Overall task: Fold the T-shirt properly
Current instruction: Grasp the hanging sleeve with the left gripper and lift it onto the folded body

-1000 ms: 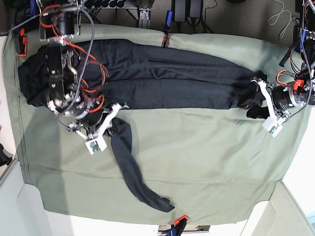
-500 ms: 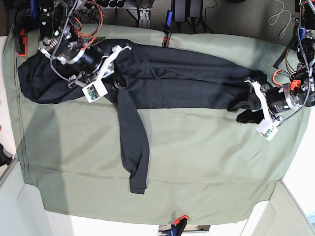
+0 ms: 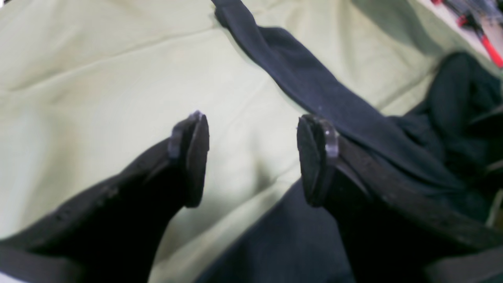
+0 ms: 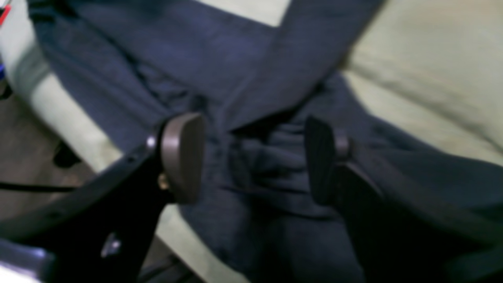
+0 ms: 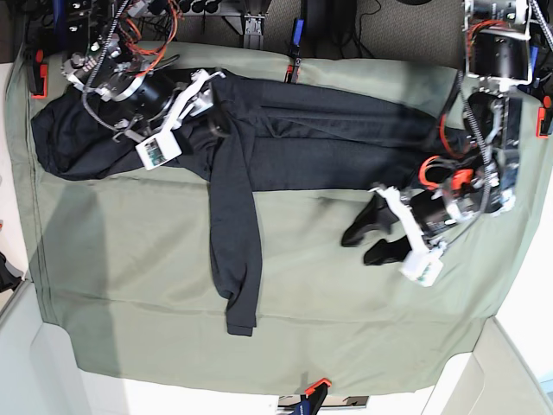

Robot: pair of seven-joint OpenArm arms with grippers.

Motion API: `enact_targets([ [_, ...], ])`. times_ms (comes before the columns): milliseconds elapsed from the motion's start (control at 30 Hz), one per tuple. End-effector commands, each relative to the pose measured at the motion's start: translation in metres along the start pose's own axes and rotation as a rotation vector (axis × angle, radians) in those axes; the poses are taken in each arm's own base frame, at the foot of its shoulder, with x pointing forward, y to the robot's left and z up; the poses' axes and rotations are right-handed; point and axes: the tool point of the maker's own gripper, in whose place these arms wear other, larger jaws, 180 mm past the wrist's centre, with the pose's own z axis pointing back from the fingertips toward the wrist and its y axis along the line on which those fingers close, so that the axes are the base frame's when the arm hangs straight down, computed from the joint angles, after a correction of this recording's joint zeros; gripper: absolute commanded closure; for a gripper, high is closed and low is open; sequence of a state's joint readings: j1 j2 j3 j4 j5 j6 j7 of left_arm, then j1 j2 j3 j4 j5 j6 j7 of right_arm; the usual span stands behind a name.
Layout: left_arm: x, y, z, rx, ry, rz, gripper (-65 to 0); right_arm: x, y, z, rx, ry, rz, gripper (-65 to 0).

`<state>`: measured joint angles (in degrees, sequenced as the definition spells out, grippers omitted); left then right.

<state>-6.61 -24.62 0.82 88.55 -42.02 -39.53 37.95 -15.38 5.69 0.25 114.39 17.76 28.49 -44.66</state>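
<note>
The dark T-shirt lies folded lengthwise along the far side of the green sheet. One long sleeve runs down from the shoulder toward the near edge. My right gripper is open over the bunched shoulder fabric and holds nothing. My left gripper is open and empty over bare sheet, below the shirt's body. In the left wrist view the gripper faces the sleeve.
Red-handled clamps grip the sheet at the far edge, the near edge and the far left corner. Cables and gear lie beyond the far edge. The sheet's near edge runs along the white table rim.
My right gripper carried the sleeve's top up to the shirt's shoulder, which straightened the sleeve. My left gripper let go of the shirt's right end and moved left and nearer, onto the sheet.
</note>
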Motion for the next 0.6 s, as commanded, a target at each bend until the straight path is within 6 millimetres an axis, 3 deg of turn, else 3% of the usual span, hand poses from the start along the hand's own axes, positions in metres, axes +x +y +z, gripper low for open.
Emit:
enact_targets([
  [0, 0.018, -0.001, -0.01, -0.015, -0.052, -0.016, -38.7, 0.016, -0.007, 0.007, -0.024, -0.057, 0.0, -39.9],
  [133, 0.013, -0.01, -0.064, -0.049, -0.017, -0.005, -38.9, 0.017, -0.042, 0.024, -0.126, -0.085, -0.062, -39.9],
  [267, 0.006, -0.014, -0.106, -0.051, 0.026, 0.037, -38.9, 0.011, -0.064, 0.039, -0.176, -0.102, -0.128, -39.9],
  [400, -0.006, -0.016, -0.13, -0.058, 0.06, 0.125, -38.9, -0.004, -0.078, 0.054, -0.214, -0.086, -0.175, -39.9],
  [567, -0.016, -0.037, -0.15, -0.098, 0.086, 0.189, -38.9, -0.01, -0.095, 0.071, -0.251, -0.089, -0.193, -39.9],
])
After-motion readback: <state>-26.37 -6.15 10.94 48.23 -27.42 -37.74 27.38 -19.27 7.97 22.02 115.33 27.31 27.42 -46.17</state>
